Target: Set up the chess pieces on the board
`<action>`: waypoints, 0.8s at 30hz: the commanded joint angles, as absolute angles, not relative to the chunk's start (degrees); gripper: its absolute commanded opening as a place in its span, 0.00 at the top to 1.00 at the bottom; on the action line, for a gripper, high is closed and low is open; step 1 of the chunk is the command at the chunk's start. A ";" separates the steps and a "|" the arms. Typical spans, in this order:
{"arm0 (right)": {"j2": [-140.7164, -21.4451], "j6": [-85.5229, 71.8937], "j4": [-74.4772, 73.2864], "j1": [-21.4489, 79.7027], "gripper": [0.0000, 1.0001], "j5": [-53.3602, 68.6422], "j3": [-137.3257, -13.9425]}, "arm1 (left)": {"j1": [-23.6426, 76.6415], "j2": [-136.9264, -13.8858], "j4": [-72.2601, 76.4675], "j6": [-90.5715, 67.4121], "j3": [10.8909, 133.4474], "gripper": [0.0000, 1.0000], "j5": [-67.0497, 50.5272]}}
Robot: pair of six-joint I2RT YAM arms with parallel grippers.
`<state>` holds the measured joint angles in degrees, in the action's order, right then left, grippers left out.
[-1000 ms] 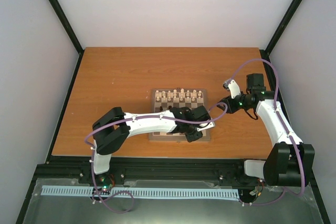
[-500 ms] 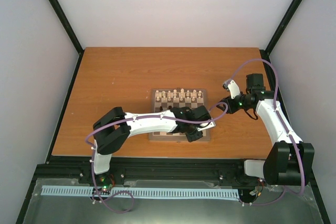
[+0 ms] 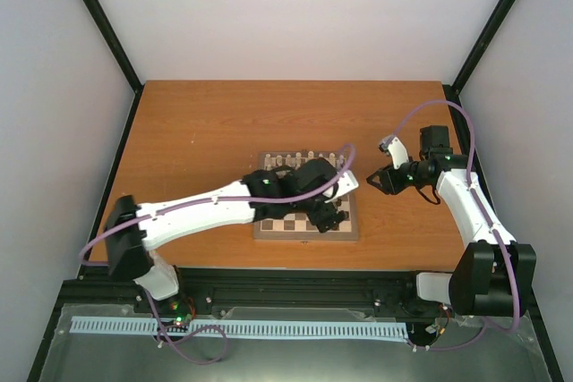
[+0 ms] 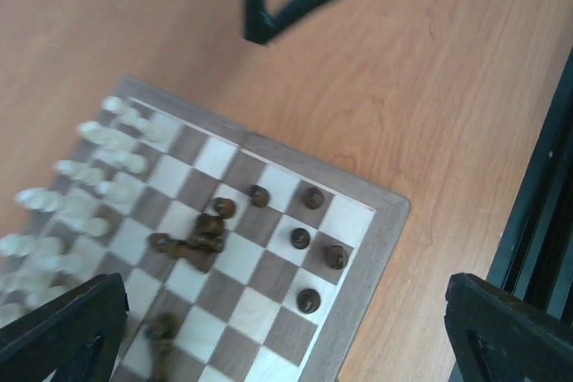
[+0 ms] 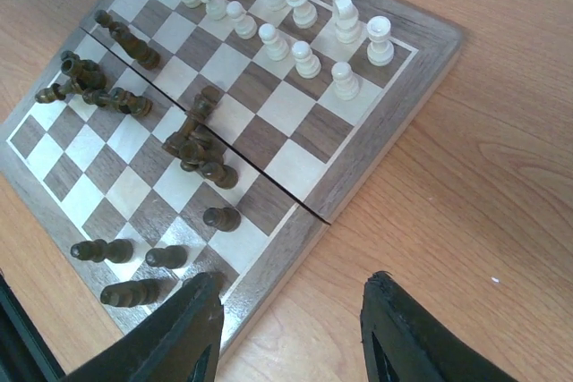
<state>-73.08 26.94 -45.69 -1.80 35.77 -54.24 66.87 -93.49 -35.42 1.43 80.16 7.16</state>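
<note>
The board [image 3: 351, 232] lies mid-table. Cream chess pieces [image 5: 295, 51] stand in two rows along its far side. Dark chess pieces: several stand near the board's near right corner [image 4: 307, 300], others lie heaped mid-board [image 5: 197, 145]. My left gripper [image 4: 286, 337] hovers above the board's right half [image 3: 328, 210], wide open, nothing between its fingers [image 4: 63, 328]. Over the table just off the board's right edge, my right gripper [image 5: 291, 310] stands open and empty [image 3: 380, 178].
Dark pieces also lie scattered on the board's left side [image 5: 85, 78]. A black frame rail [image 4: 537, 194] runs along the table's near edge. Bare wooden table [image 3: 197, 131] surrounds the board.
My left gripper went from shut to wide open, and its arm stretched out, the wrist lifting and shifting toward the board's far side. The right arm barely moved.
</note>
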 commanded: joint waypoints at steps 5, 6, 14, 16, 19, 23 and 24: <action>-72.54 30.52 -47.88 -2.22 0.58 40.99 -56.14 | 65.13 -85.11 -47.07 -5.18 83.50 0.00 28.31; -72.73 31.08 -48.16 -2.16 0.58 41.44 -56.42 | 64.86 -83.56 -45.79 -4.58 82.00 0.00 29.54; -77.05 31.73 -48.99 2.40 0.58 38.28 -59.77 | 52.63 -76.36 -37.84 -5.13 82.10 0.00 28.00; -78.35 32.07 -48.96 5.05 0.58 36.01 -60.87 | 48.55 -76.11 -38.91 -7.73 85.55 0.00 22.86; -81.07 31.77 -48.72 9.43 0.59 31.79 -63.55 | 47.31 -75.09 -33.35 -10.32 82.99 0.00 31.52; -84.71 30.07 -49.03 15.03 0.60 29.47 -68.34 | 42.41 -78.31 -39.54 -23.40 79.50 0.00 43.97; -85.53 29.64 -49.00 16.70 0.61 28.69 -69.05 | 40.63 -78.45 -39.49 -23.27 78.46 0.00 40.67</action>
